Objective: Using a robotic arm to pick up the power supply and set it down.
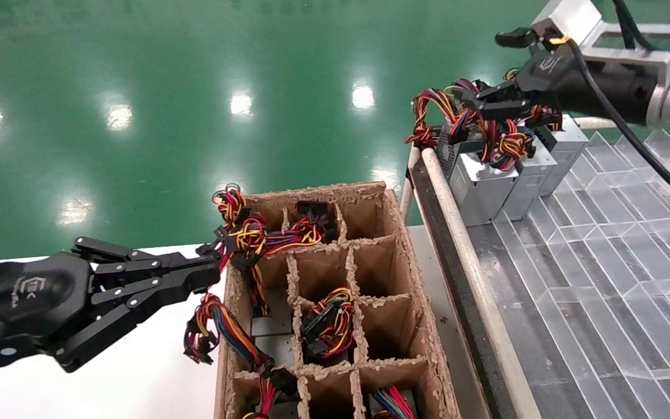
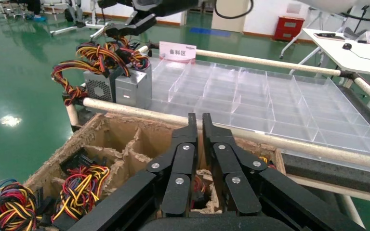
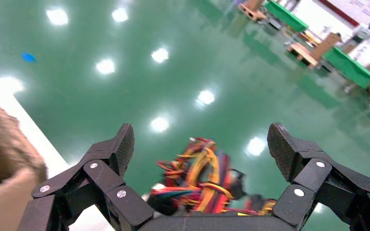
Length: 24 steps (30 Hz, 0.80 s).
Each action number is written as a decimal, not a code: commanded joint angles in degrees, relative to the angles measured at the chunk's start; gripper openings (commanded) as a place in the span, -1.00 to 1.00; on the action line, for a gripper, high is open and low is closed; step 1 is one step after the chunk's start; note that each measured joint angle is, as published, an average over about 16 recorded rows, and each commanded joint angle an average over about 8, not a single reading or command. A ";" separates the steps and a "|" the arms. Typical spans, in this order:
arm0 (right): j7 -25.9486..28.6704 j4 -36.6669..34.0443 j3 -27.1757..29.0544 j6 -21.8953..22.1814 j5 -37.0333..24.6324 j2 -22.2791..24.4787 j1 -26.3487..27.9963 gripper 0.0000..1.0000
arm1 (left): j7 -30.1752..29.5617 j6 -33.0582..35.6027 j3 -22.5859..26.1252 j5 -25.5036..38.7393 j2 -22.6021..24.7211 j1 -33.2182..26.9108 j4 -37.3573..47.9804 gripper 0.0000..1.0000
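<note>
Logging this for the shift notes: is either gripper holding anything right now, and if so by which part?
Nothing is held. The right gripper is open above the power supply wires; the left gripper is shut and empty by the cardboard box.

factory floor: glossy green floor (image 1: pixel 195 87), clear parts tray (image 2: pixel 270 101).

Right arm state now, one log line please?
right gripper: open, above power supply wires in clear tray | left gripper: shut, idle beside cardboard box
</note>
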 commanded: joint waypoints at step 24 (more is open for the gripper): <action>13.86 29.42 5.31 -14.05 21.78 11.36 -24.40 1.00 | 0.00 0.00 0.00 0.00 0.00 0.00 0.00 1.00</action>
